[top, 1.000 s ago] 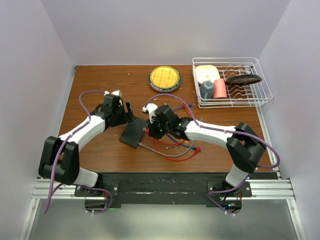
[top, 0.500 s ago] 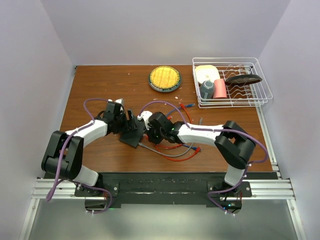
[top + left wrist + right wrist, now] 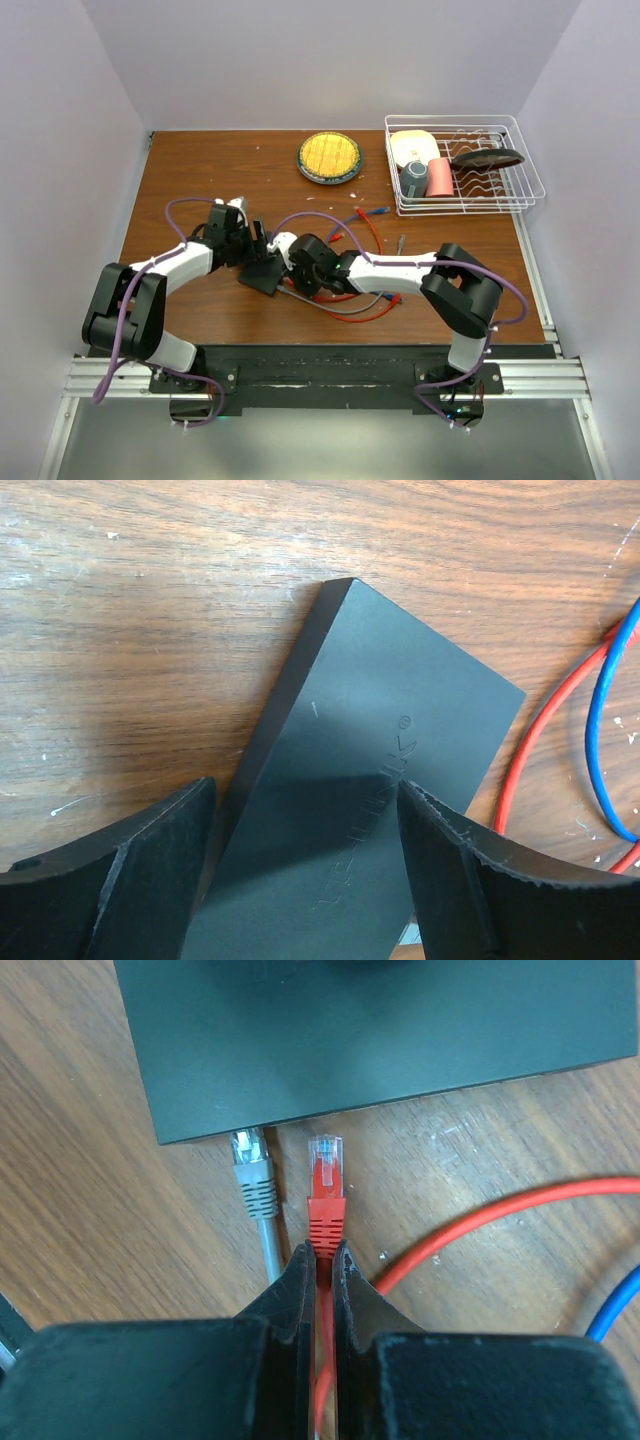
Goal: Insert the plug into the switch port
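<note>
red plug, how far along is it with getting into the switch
Done: the right end effector is shut on the red plug at its boot, aimed at the switch edge beside the grey plug, which looks seated. In hand: the left end effector straddles the switch, open. Left: the red plug's tip sits short of the edge, not yet inserted.

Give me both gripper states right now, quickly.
Left gripper: open, jaws straddling the switch.
Right gripper: closed, holding the red plug by its boot, just short of the switch.
</note>
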Motion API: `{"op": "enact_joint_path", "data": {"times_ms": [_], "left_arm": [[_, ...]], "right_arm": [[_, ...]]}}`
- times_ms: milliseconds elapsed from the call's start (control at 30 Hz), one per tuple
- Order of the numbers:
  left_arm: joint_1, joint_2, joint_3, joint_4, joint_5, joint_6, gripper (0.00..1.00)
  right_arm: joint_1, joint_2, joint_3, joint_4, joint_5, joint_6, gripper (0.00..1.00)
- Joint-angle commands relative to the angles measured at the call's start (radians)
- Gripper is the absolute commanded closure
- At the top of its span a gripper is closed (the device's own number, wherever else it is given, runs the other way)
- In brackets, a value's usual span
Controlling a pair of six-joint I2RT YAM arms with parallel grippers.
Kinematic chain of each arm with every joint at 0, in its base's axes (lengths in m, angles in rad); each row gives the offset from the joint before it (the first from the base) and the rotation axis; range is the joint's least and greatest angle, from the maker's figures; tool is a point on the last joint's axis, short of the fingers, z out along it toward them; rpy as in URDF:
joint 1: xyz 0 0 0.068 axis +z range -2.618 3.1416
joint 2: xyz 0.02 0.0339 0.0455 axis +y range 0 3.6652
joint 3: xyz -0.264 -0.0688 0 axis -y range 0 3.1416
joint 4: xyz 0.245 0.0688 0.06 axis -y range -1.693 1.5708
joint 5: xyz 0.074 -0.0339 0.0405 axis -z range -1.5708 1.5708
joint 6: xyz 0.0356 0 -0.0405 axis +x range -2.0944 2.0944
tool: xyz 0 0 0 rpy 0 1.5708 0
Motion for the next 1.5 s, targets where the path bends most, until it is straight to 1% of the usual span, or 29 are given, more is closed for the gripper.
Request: {"op": "enact_joint_path", "data": {"times_ms": [0, 333, 1167, 1467], "left_arm": [[0.01, -0.005, -0.009, 0.037, 0.034, 0.012, 0.23], [0.01, -0.002, -0.008, 0.039, 0.051, 0.012, 0.24], [0.01, 0.02, -0.02, 0.057, 0.078, 0.0, 0.26], [0.01, 0.02, -0.026, 0.066, 0.089, -0.001, 0.27]], "right_arm": [[0.011, 0.014, 0.04, 0.019, 0.033, -0.018, 1.0], [0.017, 0.043, 0.057, 0.019, 0.056, -0.015, 1.0], [0.039, 0.043, 0.074, 0.039, 0.069, -0.004, 1.0], [0.045, 0.034, 0.091, 0.023, 0.113, -0.003, 1.0]]}}
